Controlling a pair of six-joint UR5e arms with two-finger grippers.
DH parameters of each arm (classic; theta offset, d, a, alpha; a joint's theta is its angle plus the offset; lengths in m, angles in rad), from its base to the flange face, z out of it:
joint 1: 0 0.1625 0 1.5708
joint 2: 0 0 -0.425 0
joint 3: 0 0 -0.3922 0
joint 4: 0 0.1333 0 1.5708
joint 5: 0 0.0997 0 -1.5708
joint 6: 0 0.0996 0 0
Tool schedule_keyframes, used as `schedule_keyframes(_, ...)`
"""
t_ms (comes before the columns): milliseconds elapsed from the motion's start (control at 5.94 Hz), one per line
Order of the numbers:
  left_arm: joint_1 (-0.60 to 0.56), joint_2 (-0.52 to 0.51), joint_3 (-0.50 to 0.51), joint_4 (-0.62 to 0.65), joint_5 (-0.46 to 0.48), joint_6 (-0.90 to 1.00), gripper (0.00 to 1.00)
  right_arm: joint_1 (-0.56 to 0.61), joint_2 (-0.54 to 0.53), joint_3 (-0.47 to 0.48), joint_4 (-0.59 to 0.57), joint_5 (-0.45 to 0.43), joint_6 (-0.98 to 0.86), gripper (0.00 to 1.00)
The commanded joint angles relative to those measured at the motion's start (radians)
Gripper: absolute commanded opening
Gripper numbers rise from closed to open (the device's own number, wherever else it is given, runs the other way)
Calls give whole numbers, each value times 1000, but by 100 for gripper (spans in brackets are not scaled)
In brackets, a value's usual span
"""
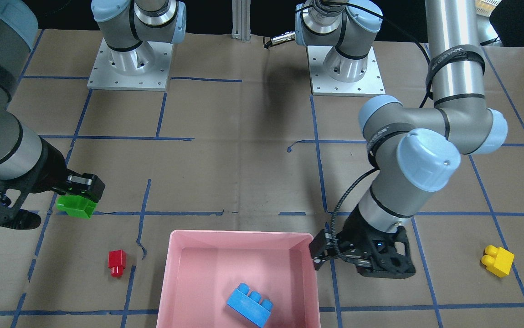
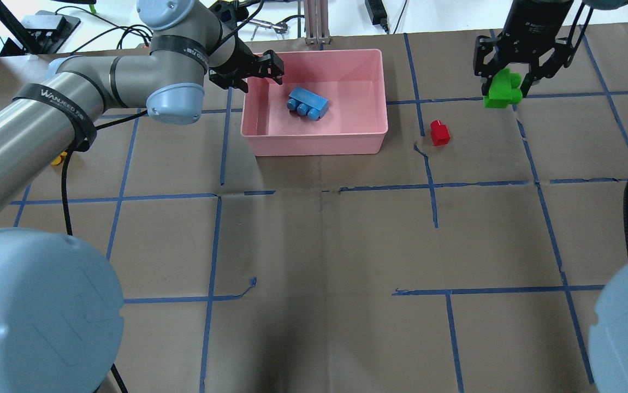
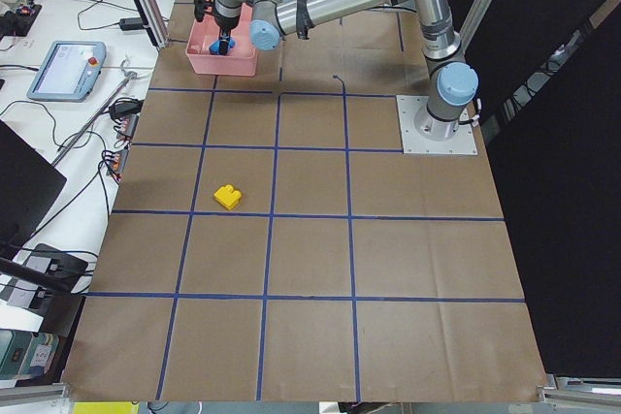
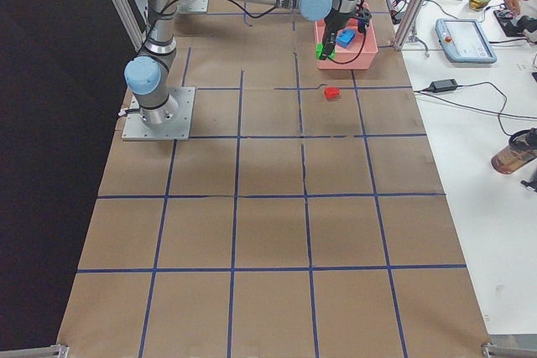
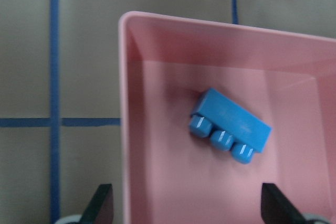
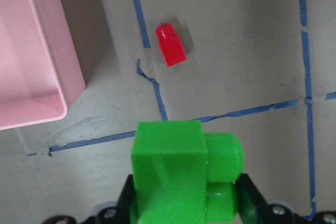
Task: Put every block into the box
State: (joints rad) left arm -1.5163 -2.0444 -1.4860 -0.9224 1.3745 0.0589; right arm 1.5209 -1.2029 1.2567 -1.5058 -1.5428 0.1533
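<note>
The pink box [image 2: 319, 145] stands at the table's far middle and holds the blue three-stud block [image 2: 307, 103], which lies on its side. My left gripper [image 2: 259, 73] is open and empty over the box's left wall; the left wrist view shows the box wall [image 5: 124, 129] and the blue block [image 5: 231, 127] between its spread fingers. My right gripper [image 2: 505, 90] is shut on the green block [image 2: 502, 93] and holds it above the table, right of the box. The red block [image 2: 439, 132] lies between the box and the green block. The yellow block [image 1: 498, 260] lies far out on my left side.
The two arm bases [image 1: 130, 64] [image 1: 346, 68] are bolted on at the robot's side of the table. Blue tape lines cross the brown paper cover. A side bench with a teach pendant [image 4: 464, 39] and cables runs beyond the box.
</note>
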Motion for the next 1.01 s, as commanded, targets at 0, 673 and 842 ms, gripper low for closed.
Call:
schedule_keyframes(0, 201, 38, -23, -133, 56, 427, 100, 111, 46, -40, -36, 62, 151, 38)
schedule_keyframes(673, 516, -115, 16, -68, 181, 1086, 100, 242, 310, -170, -269, 116, 276, 42)
schedule_keyframes(842, 521, -163, 48, -37, 181, 1093, 100, 243, 327, -171, -295, 116, 278, 72)
